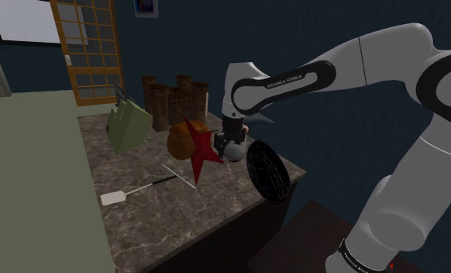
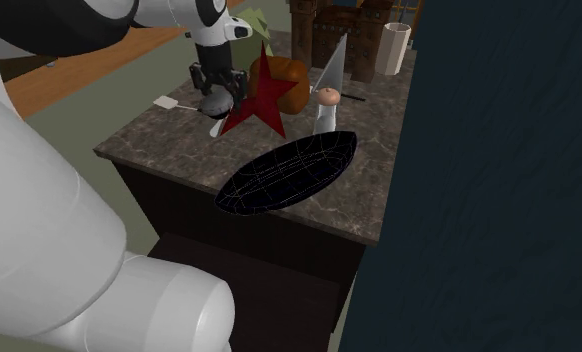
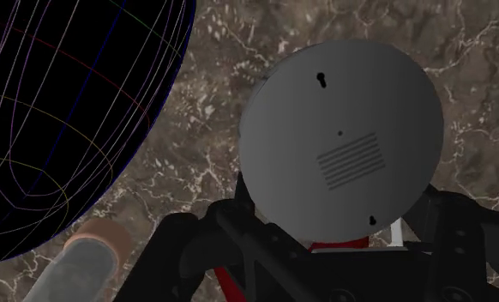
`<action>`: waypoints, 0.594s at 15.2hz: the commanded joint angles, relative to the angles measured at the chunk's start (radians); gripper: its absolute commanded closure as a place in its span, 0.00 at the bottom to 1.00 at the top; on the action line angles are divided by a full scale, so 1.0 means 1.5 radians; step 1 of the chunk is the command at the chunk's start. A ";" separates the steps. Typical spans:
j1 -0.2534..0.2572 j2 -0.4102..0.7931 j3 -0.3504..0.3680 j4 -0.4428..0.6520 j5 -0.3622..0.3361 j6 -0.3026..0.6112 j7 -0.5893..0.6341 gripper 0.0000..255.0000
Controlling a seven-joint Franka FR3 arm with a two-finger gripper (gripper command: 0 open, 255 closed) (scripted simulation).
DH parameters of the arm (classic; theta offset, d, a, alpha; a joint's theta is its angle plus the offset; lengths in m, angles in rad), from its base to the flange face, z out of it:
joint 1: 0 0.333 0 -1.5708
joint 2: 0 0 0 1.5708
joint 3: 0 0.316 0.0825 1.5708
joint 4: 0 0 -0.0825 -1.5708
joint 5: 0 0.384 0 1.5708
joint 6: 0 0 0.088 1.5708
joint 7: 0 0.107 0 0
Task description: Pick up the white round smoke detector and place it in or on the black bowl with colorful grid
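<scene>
The smoke detector (image 3: 342,141) is a round grey-white disc with a slotted vent on its face, and it sits clasped between the black fingers (image 3: 188,257). My gripper (image 1: 233,147) is shut on it above the marble counter (image 1: 177,209), just in front of a red star. The black bowl with a coloured grid (image 1: 266,172) lies at the counter's near corner, a short way beside the gripper. From the second exterior view, the gripper (image 2: 219,100) with the smoke detector (image 2: 217,104) hangs beyond the bowl (image 2: 289,172). In the wrist view the bowl (image 3: 68,111) lies beside the detector.
A red star (image 1: 201,147) and an orange round object (image 1: 181,141) stand close behind the gripper. Farther back are a brown castle (image 1: 173,97) and a green bag (image 1: 129,126). A white spatula (image 1: 115,197) lies on the counter. A small pale bottle with a peach-coloured cap stands near the bowl.
</scene>
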State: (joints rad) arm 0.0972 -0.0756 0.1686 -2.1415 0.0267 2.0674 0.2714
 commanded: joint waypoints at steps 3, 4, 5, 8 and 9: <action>-0.022 -0.035 -0.027 -0.034 0.003 -0.002 -0.050 1.00; -0.029 -0.045 -0.036 -0.044 0.003 -0.001 -0.066 1.00; -0.036 -0.053 -0.046 -0.054 0.002 0.000 -0.083 1.00; -0.057 -0.075 -0.075 -0.079 -0.002 0.002 -0.131 1.00; -0.064 -0.081 -0.085 -0.086 -0.004 0.003 -0.147 1.00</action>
State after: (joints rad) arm 0.0094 -0.1824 0.0533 -2.2592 0.0227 2.0750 0.0714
